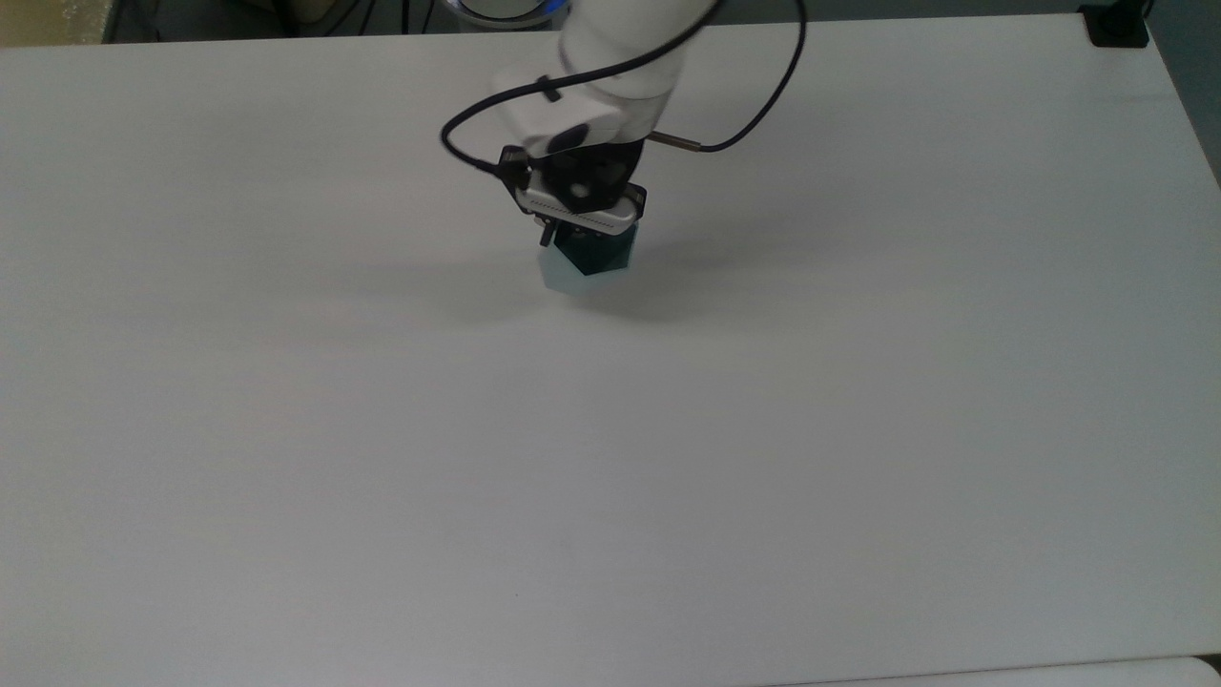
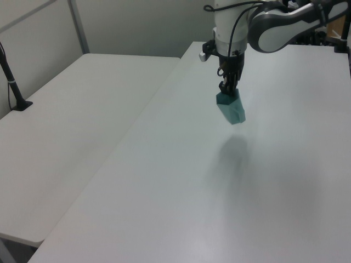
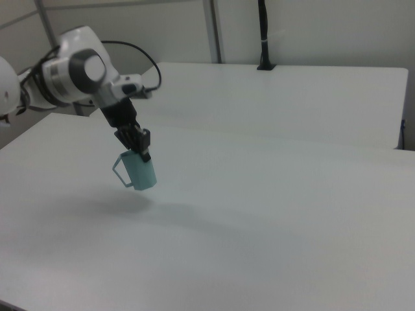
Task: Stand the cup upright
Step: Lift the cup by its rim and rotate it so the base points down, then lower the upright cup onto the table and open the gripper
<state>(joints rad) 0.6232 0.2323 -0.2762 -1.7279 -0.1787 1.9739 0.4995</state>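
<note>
The pale teal cup (image 1: 556, 274) hangs above the white table (image 1: 382, 458), clear of the surface, with its shadow below it. Its mouth faces up and its narrower base (image 3: 146, 184) points down, slightly tilted. The thin angular handle (image 3: 119, 170) sticks out to the right view's left. My gripper (image 1: 582, 229) points straight down and is shut on the cup's rim, one finger inside the dark opening (image 1: 593, 254). In the left view the cup (image 2: 231, 109) dangles below my gripper (image 2: 227, 91). In the right view my gripper (image 3: 142, 151) grips the cup (image 3: 140, 173) at its top edge.
A black cable (image 1: 754, 105) loops off the wrist. A second white table (image 2: 66, 137) adjoins at the left view's left, with a black post (image 2: 12, 76) on it. A black clamp (image 1: 1111, 24) sits at the top view's top right corner.
</note>
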